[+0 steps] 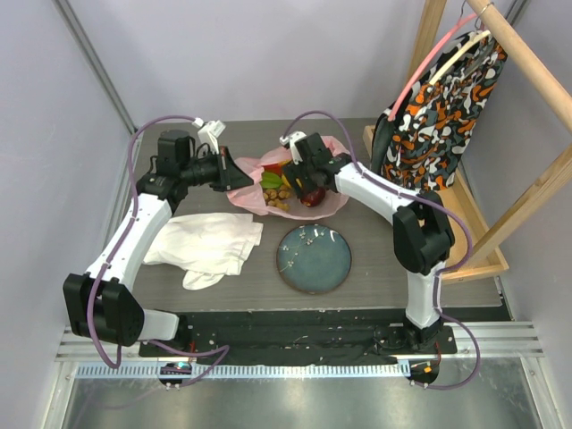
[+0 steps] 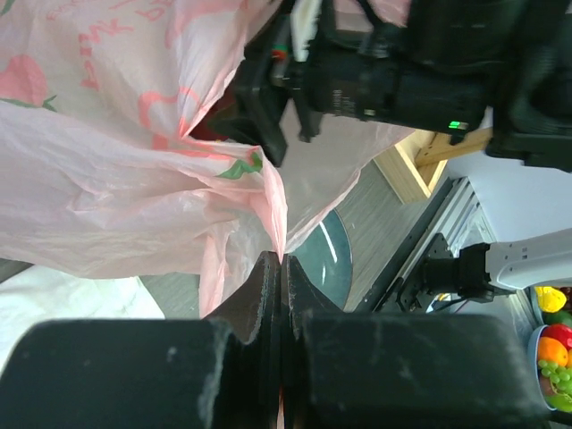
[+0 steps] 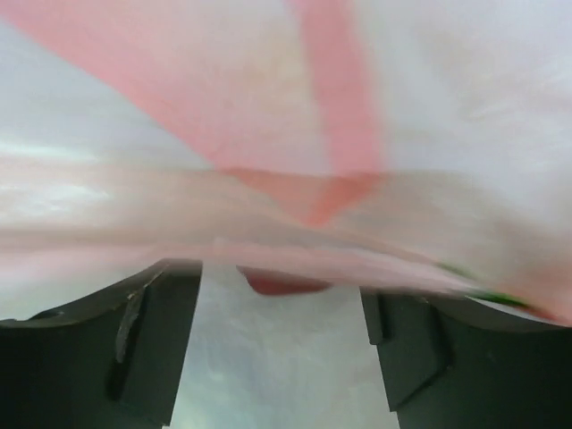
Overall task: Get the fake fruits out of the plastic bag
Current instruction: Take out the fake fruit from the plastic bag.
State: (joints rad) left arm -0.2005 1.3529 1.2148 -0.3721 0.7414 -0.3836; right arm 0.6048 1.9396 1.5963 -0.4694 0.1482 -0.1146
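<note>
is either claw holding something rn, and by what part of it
The left claw is shut on the plastic bag, pinching a fold of film at its rim. The right claw stands open against the bag, with nothing gripped.

You are looking at a left arm [image 1: 134, 234] and a right arm [image 1: 371, 188] that are wearing white shells between bulky black joints, each trailing a looping purple cable [image 1: 132, 170] and ending in matte black, scuffed fingers [image 2: 250, 308].

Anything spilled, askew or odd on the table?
Nothing spilled or damaged. Only untidy item: white cloth lies crumpled left of the plate. Fruits sit inside the pink bag, whose edge the left gripper pinches.
</note>
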